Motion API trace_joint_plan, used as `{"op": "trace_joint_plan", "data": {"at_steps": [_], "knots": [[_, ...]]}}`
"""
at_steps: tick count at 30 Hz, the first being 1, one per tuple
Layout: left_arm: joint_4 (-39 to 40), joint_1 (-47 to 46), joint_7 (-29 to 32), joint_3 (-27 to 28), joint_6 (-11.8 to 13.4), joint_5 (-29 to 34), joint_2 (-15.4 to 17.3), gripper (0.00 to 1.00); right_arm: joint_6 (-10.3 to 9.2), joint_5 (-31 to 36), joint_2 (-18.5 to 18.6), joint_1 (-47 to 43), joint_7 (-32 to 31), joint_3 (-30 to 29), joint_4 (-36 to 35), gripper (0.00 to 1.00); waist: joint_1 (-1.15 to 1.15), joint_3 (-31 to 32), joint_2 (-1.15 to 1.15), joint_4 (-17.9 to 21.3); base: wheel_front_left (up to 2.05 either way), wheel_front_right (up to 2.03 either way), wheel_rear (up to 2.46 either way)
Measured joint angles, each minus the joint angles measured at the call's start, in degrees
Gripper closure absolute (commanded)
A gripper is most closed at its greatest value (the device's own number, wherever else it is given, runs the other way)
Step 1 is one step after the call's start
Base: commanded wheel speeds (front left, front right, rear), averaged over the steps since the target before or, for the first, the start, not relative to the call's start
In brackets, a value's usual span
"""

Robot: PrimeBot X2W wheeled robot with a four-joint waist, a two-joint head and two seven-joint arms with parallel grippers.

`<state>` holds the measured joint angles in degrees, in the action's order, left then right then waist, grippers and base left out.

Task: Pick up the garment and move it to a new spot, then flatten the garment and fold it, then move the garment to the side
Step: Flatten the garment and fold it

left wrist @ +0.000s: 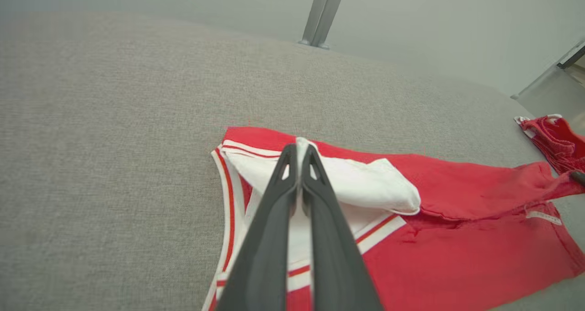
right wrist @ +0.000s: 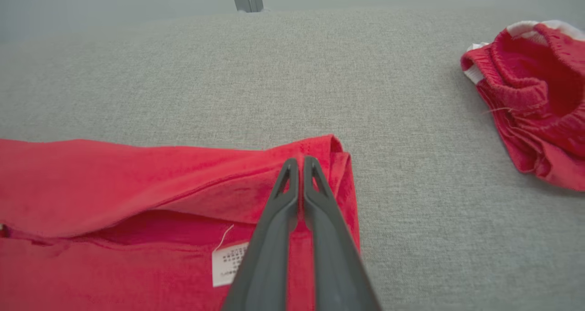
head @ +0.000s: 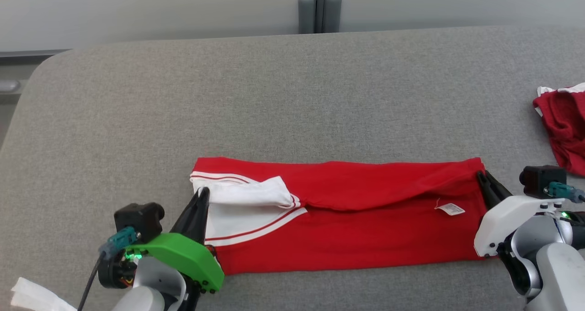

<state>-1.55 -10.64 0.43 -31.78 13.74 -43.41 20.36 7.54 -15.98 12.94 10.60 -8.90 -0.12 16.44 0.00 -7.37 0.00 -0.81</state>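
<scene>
1. Step in hand, as I judge it: the lengthwise fold. It goes best with both ends lifted level and carried over together, cloth taut between them, so the long edge lands square.
2. Left gripper (left wrist: 299,149): fingers pressed together, with a nub of white cloth pinched at the tips.
3. Right gripper (right wrist: 300,162): fingers closed too, tips on the red folded corner. I cannot tell whether cloth is caught.
4. Garment (head: 365,219): red with white trim, a long band along the near edge of the grey table (head: 274,96), about midway.
5. Second red bundle (head: 564,123): at the right edge, well apart.
</scene>
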Motion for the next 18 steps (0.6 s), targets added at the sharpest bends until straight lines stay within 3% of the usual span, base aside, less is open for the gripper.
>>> {"op": "trace_joint_plan", "data": {"at_steps": [8,18], "knots": [[0.3,4.5,-1.6,-0.1,1.2,-1.2,-0.7,1.0,0.0,1.6,-1.5,-3.4,-2.7,-3.8,-4.5,1.0,0.0,-0.1,0.0,0.0,0.0,0.0,0.0],[-3.3,6.2,-1.7,-1.2,0.5,-2.1,-0.9,1.0,0.0,3.7,-2.6,-5.4,-4.5,-6.4,-6.1,1.0,0.0,-0.5,0.0,0.2,0.0,0.0,0.0]]}}
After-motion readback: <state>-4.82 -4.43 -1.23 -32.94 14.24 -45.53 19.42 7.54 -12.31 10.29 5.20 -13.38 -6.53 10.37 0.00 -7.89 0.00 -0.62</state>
